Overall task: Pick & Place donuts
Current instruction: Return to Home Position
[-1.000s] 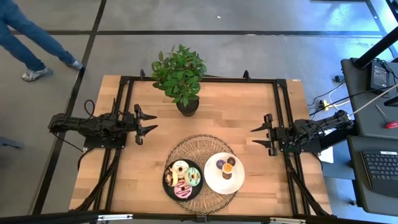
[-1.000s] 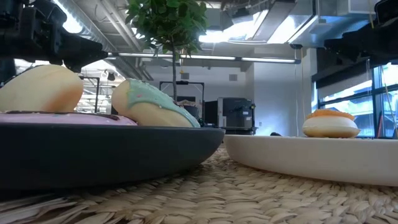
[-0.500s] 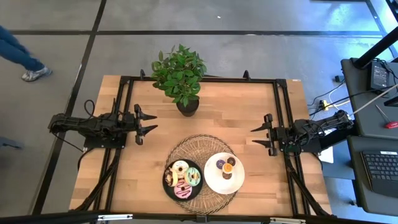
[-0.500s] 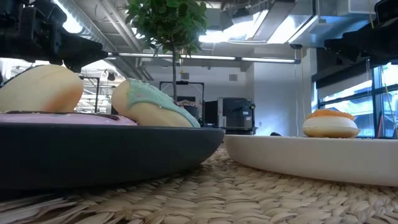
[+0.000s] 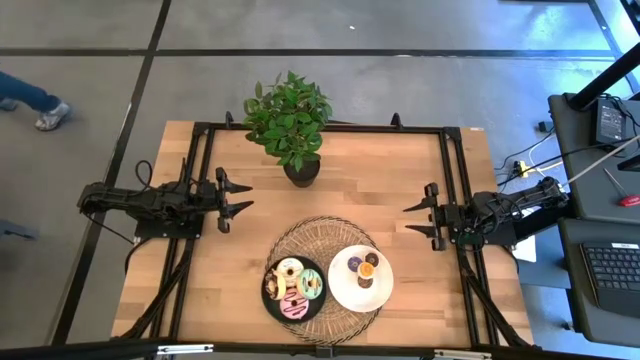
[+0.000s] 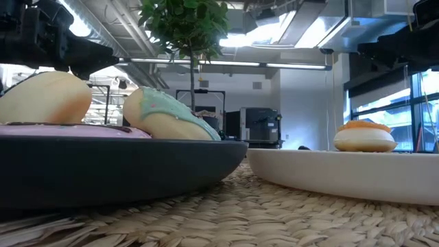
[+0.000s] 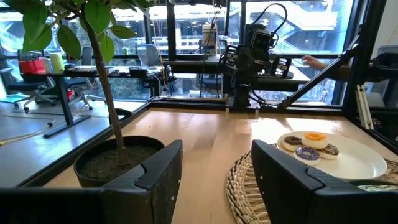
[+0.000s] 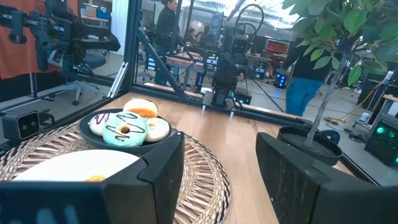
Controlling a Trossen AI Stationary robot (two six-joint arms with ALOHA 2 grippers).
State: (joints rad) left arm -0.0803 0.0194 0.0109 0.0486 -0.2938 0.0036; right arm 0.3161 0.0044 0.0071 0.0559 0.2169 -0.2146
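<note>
Larger donuts lie on a black plate (image 5: 268,300): cream-white (image 5: 289,270), mint-green (image 5: 311,285) and pink (image 5: 294,306). In the right wrist view the mint one (image 8: 124,132) lies in the middle of that plate. Mini donuts sit on a white plate (image 5: 345,292): purple (image 5: 354,264), orange (image 5: 367,268) and brown (image 5: 364,282). Both plates rest on a round woven mat (image 5: 320,232). My left gripper (image 5: 243,196) hovers open at the table's left side, pointing right. My right gripper (image 5: 410,220) hovers open at the right side, pointing left. Neither touches anything.
A potted plant (image 5: 290,122) stands at the table's far middle, between the two grippers and beyond the mat. Black frame rails (image 5: 320,128) run along the table's edges. Bare wood lies between each gripper and the mat. A person's shoe (image 5: 50,115) shows on the floor, far left.
Both arms have kept still and the donuts have not moved. The person on the floor beyond the table's far left corner has walked farther left, almost out of the high view.
</note>
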